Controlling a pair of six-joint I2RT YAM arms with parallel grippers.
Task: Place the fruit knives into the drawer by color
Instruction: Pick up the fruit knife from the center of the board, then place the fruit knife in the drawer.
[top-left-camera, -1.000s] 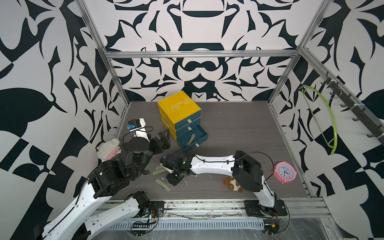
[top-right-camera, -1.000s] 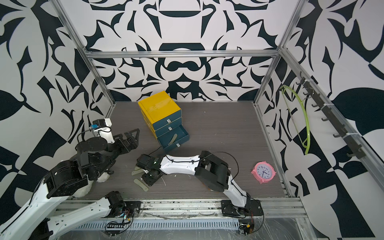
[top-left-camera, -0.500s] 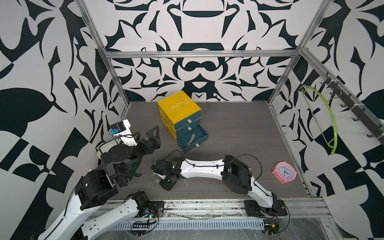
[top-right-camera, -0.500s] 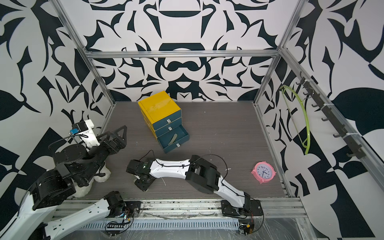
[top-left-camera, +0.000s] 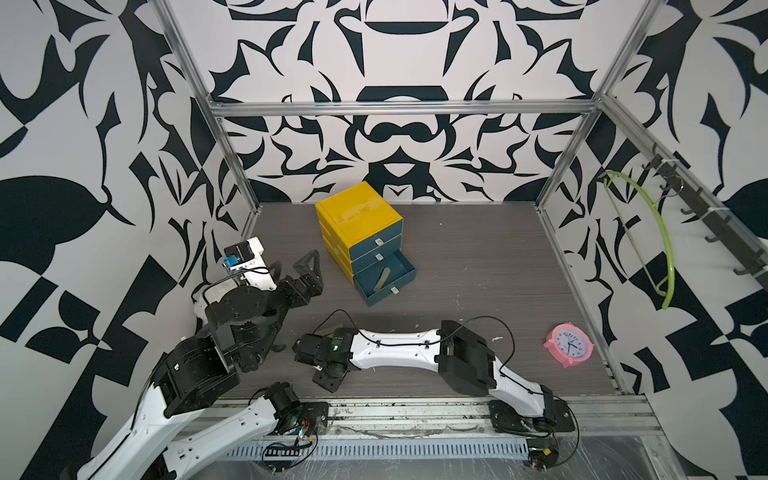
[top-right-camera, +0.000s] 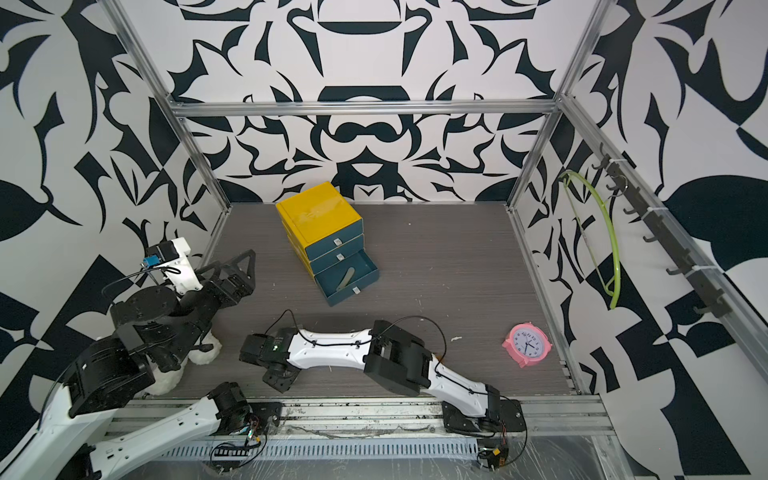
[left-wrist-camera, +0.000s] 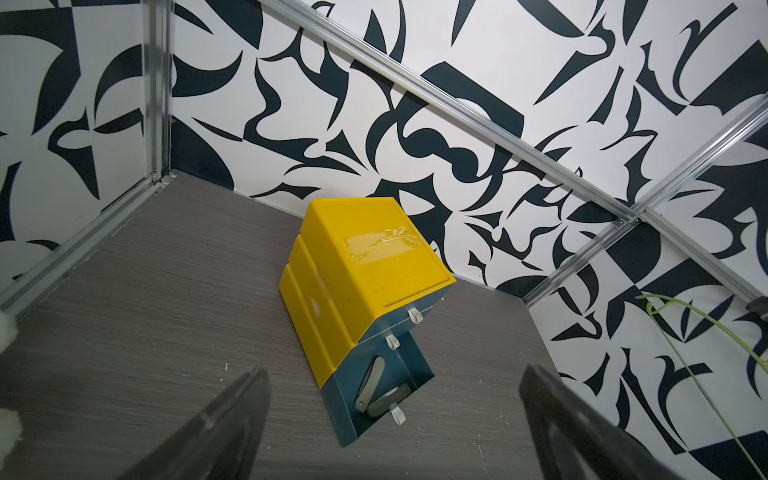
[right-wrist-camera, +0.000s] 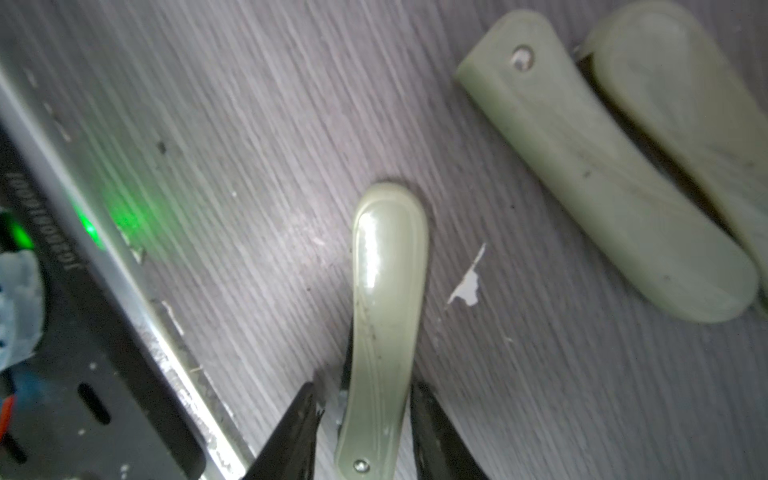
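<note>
The right gripper (right-wrist-camera: 365, 419) stands astride an olive-green fruit knife (right-wrist-camera: 384, 316) lying flat on the grey wood-grain table (top-left-camera: 478, 257), close to the scuffed aluminium front rail (right-wrist-camera: 166, 353); the knife is slim, glossy plastic, gently curved and round-ended, with a small metal rivet at the end between the jaws; one black finger (right-wrist-camera: 436, 432) sits against its edge and the other shows a sliver of table beside it, so whether it is actually pinched I cannot tell. Near it lie two more knives (right-wrist-camera: 602, 178) of the same olive, duller and scuffed, side by side and touching along their length; a white chip (right-wrist-camera: 467, 286) sits between them and the straddled one. In both top views the right arm (top-left-camera: 395, 353) stretches low across the front of the table and its wrist hides most of the three knives.

The cabinet (top-left-camera: 359, 216) is a glossy yellow cube near the back wall; its upper two dark teal drawers are shut; the bottom drawer (top-left-camera: 409, 272) stands open, and the left wrist view shows two olive knives (left-wrist-camera: 372, 384) meeting in a V inside. The left gripper (left-wrist-camera: 395, 372) hangs raised, jaws spread wide and empty, facing the cabinet. White plush toy (top-right-camera: 203, 353) fluff peeks from under the left arm; a round pink clock (top-left-camera: 568, 345) stands near the right wall; a lime-green hanger (top-left-camera: 660, 245) hangs from the wall hooks.
</note>
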